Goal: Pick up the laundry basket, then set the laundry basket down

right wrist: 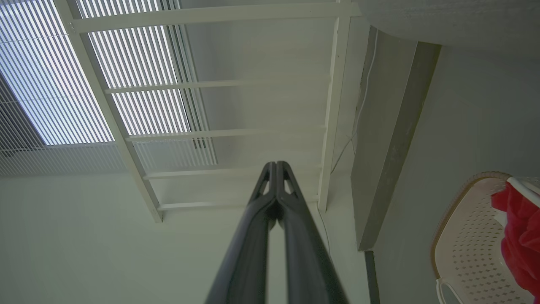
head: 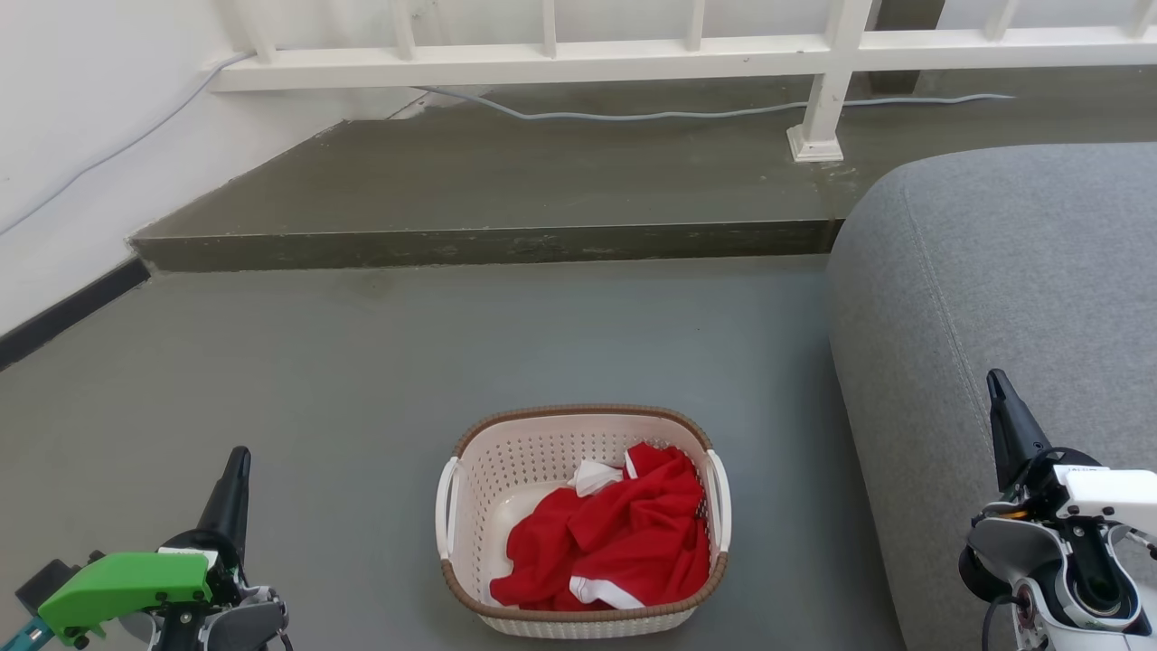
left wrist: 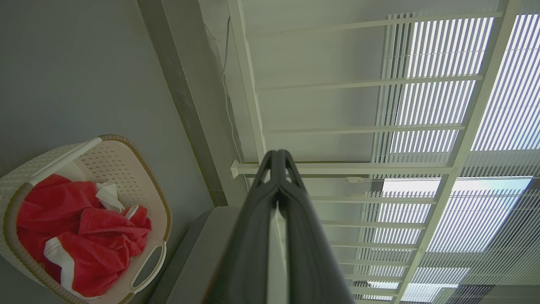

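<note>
Well, to lift it level, the left gripper [head: 237, 459] and the right gripper [head: 998, 383] should each open and come down on the white side handle [head: 446, 506] nearest to it. Both have their long dark fingers pressed together and hold nothing. The small cream-white perforated plastic laundry basket [head: 542, 449] with a brown woven-look rim stands between them, well apart from both and seemingly nearer the left one.
</note>
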